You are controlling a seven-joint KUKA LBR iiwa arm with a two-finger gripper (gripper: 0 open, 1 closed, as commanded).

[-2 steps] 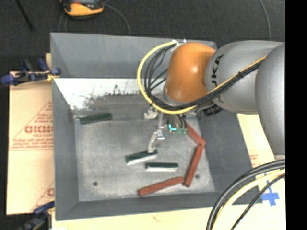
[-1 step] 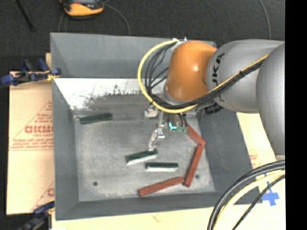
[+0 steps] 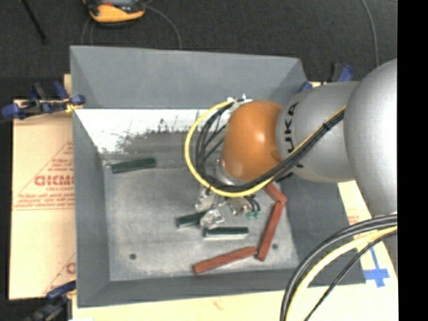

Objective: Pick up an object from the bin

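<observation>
**Camera view: gripper down among green sticks**

I see the gripper (image 3: 215, 209) low over the floor of the bin (image 3: 137, 209), beneath the orange wrist cover (image 3: 249, 142). One dark green stick (image 3: 188, 221) lies just left of the gripper, and a second green stick (image 3: 226, 231) lies just below it. (Spread or pressed together, I cannot tell.) A slanted red-brown bar (image 3: 269, 231) lies to its right, a flat red-brown bar (image 3: 224, 260) further below, and a third green stick (image 3: 134, 165) well up-left.

The left half of the bin (image 3: 88, 199) offers open floor, with a dark green bar (image 3: 132, 165) lying near the far wall. The middle is crowded: a second green bar (image 3: 189, 221) and a third green bar (image 3: 225, 231) lie close together beneath the orange cover (image 3: 249, 142). A long red-brown bar (image 3: 224, 260) and an angled red-brown bar (image 3: 272, 229) fence the near right corner.
</observation>
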